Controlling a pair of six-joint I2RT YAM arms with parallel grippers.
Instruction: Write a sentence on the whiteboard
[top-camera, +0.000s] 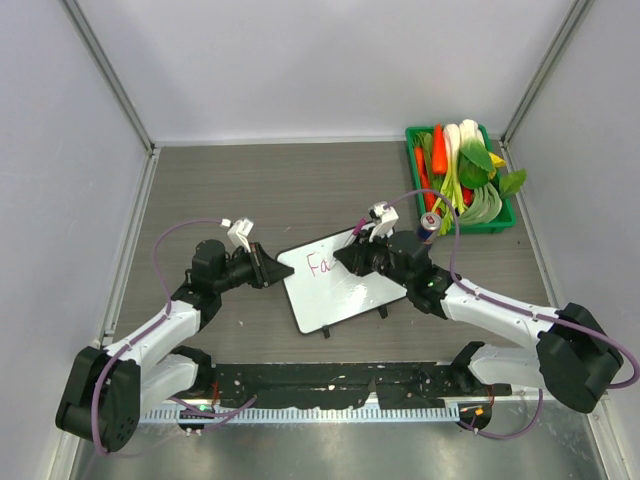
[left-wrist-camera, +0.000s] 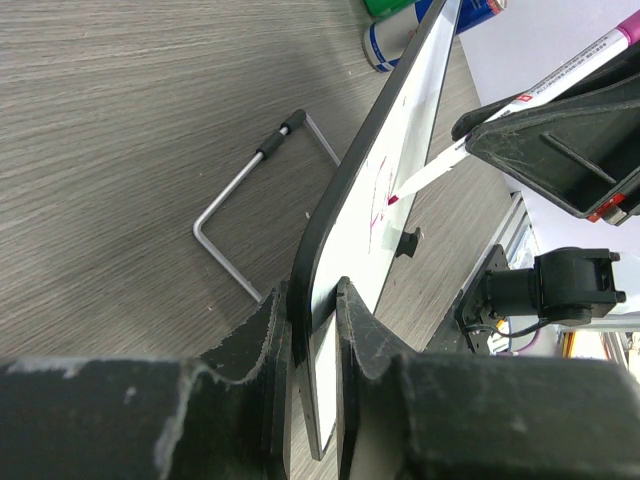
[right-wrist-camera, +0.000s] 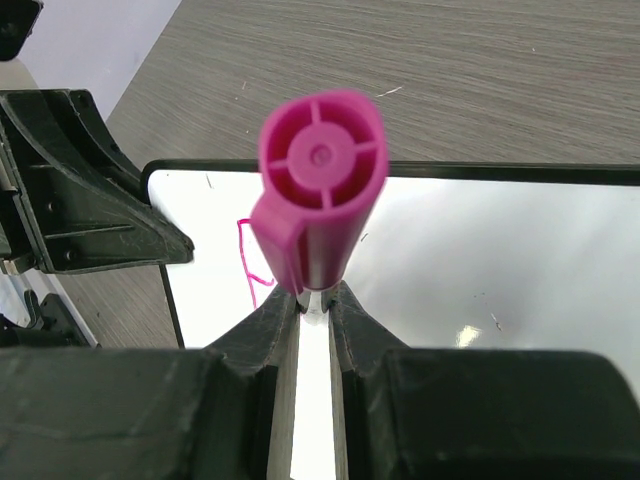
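Astride the whiteboard (top-camera: 350, 290) rim, left gripper (top-camera: 279, 272); bare tabletop (top-camera: 270, 190), seemingly, beyond.

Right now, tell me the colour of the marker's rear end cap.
Pink-magenta; the marker's end cap shows best in the right wrist view.

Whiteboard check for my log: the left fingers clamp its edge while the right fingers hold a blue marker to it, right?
The marker is pink, not blue; the right wrist view shows it. The left fingers do clamp the whiteboard's edge.
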